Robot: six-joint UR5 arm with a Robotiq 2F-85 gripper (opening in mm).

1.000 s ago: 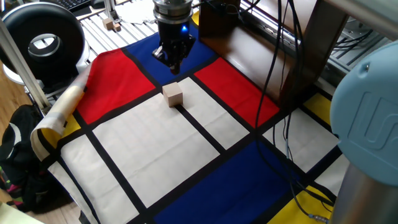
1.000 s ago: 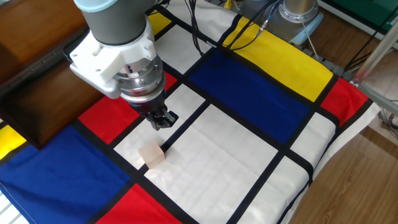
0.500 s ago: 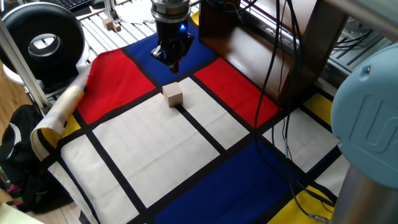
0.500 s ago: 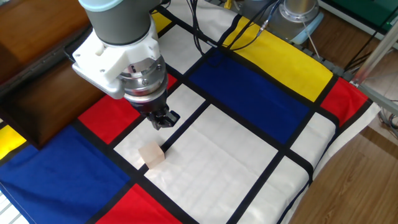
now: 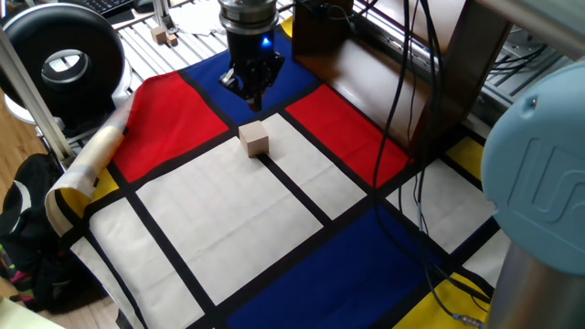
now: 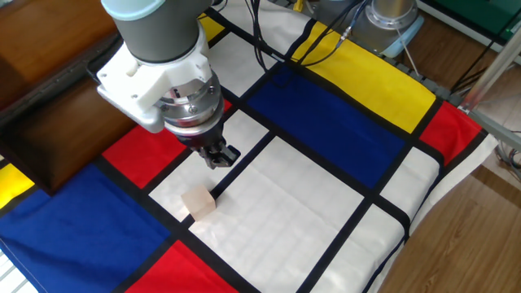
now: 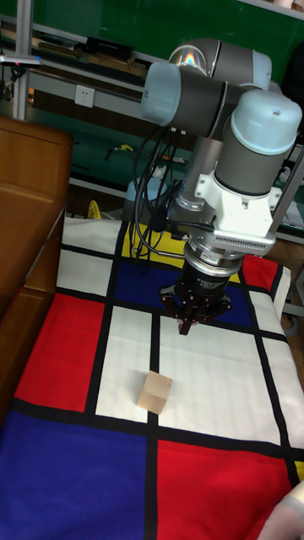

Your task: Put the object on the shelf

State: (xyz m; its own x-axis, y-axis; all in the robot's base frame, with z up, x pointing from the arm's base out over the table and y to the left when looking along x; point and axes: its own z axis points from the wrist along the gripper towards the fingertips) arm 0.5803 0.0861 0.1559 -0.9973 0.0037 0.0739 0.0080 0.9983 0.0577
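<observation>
The object, a pale tan wooden cube (image 5: 254, 140), sits upright on the white panel of the coloured cloth, right by a black stripe (image 6: 199, 203) (image 7: 155, 391). My gripper (image 5: 253, 99) hangs above the cloth a short way from the cube, its fingers pointing down and shut with nothing between them (image 6: 218, 157) (image 7: 184, 326). It does not touch the cube. The shelf (image 5: 361, 59), dark brown and glossy, stands along the cloth's edge beyond the red panel (image 6: 57, 122) (image 7: 25, 228).
Black cables (image 5: 409, 82) hang down in front of the shelf. A black round device (image 5: 64, 57) and a rolled cloth edge (image 5: 91, 155) lie to the left. Tiny wooden blocks (image 5: 164, 37) rest on a metal slatted frame behind the gripper.
The gripper has drifted slightly sideways above the cloth, still shut. The cube has not moved.
</observation>
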